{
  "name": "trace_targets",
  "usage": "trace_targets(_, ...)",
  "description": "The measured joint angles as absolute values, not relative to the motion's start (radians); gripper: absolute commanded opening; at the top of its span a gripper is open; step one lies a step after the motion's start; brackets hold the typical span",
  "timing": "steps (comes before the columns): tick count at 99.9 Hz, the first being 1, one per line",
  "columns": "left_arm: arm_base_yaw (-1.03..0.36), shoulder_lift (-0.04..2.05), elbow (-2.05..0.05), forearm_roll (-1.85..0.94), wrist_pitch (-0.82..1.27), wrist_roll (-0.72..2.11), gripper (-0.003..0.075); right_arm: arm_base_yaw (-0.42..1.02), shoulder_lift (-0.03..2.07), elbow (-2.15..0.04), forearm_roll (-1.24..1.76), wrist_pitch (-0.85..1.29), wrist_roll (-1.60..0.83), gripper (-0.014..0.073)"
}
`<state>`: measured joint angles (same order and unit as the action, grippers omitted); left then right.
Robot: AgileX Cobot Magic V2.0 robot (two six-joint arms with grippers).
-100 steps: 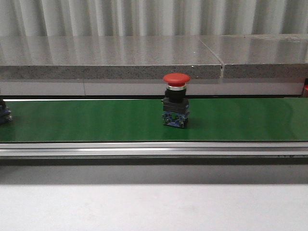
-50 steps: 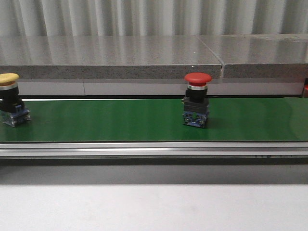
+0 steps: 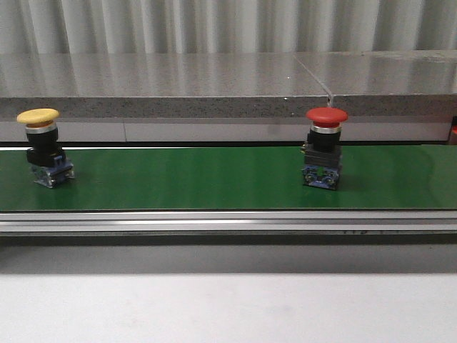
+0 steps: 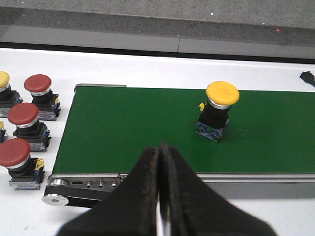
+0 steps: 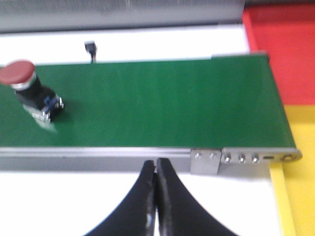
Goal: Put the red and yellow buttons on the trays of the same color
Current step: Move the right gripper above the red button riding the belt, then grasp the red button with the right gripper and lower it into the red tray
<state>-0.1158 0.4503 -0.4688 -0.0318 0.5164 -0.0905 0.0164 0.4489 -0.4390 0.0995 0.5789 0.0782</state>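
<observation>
A: Items on the conveyor belt (image 3: 178, 179)?

B: Two. One yellow button (image 3: 43, 146) near the left end, upright on its black-and-blue base. One red button (image 3: 325, 146) right of centre, also upright. The two are well apart.

A: Stock off the belt?

B: Left wrist view lists three spare red buttons (image 4: 27, 125) and part of one spare yellow button (image 4: 4, 88), standing on the white table (image 4: 147, 78) just beside the belt's end roller.

A: Trays?

B: Right wrist view only. Red tray (image 5: 283, 54) beyond the far end of the belt; yellow tray (image 5: 300, 196) next to it, nearer the camera. Neither shows a button on the parts in view; the rest of each is cut off.

A: Claws?

B: Left claw (image 4: 160, 152): fingers pressed together, holding nothing, short of the belt's near rail. Right claw (image 5: 156, 167): the same, tips together, empty, near the rail by the belt's tray end.

A: Progress entry?

B: As judged, nothing delivered. Both belt buttons unpicked; grasping, carrying and colour-matched placing all remain, with the spare stock to follow.
</observation>
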Motion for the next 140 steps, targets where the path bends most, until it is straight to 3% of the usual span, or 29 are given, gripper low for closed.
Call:
trace_targets(27, -0.116, 0.450, -0.469, -0.032, 0.515, -0.091, -0.0020, 0.016, 0.757, -0.625, 0.101, 0.657, 0.078, -0.0064)
trace_targets(36, -0.116, 0.450, -0.469, -0.032, 0.515, -0.091, -0.0020, 0.016, 0.816, -0.637, 0.101, 0.647, 0.078, -0.0025)
trace_targets(46, -0.116, 0.450, -0.469, -0.032, 0.515, -0.091, -0.0020, 0.016, 0.860, -0.637, 0.101, 0.640, 0.078, 0.0131)
trace_targets(61, -0.116, 0.450, -0.469, -0.032, 0.515, -0.091, -0.0020, 0.016, 0.893, -0.637, 0.101, 0.639, 0.078, 0.0529)
trace_targets(70, -0.116, 0.450, -0.469, -0.032, 0.515, -0.091, -0.0020, 0.016, 0.896, -0.637, 0.103, 0.638, 0.078, 0.0670)
trace_targets(105, -0.116, 0.450, -0.469, -0.032, 0.515, -0.091, -0.0020, 0.016, 0.949, -0.710, 0.144, 0.677, -0.010, 0.0635)
trace_targets(140, -0.116, 0.450, -0.469, -0.032, 0.513, -0.091, -0.0020, 0.016, 1.188, -0.860, 0.283, 0.775, -0.186, 0.0635)
